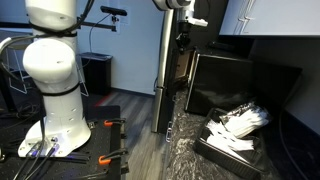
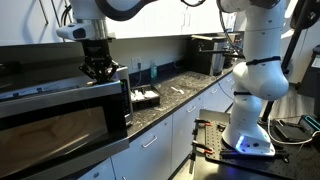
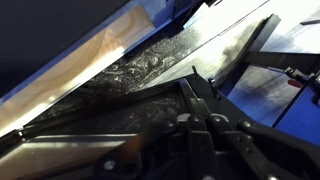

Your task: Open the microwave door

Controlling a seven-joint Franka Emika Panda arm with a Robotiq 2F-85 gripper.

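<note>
The microwave (image 2: 60,120) is a large black box on the dark speckled counter; in an exterior view its glossy side (image 1: 240,80) faces the camera. The microwave door (image 2: 50,125), black-framed with a greyish window, stands open. My gripper (image 2: 97,70) hangs fingers-down at the microwave's top front edge near its right end, fingers together. In the wrist view the shut fingers (image 3: 200,105) point along a dark edge, with the speckled counter (image 3: 140,70) beyond. In an exterior view the gripper (image 1: 186,38) is high, by the microwave's front.
A low black tray of white items (image 1: 235,130) lies on the counter beside the microwave, also seen in an exterior view (image 2: 147,97). A tall grey post (image 1: 163,70) stands by the counter's end. The robot base (image 1: 55,90) stands on a black table. Cabinets hang above.
</note>
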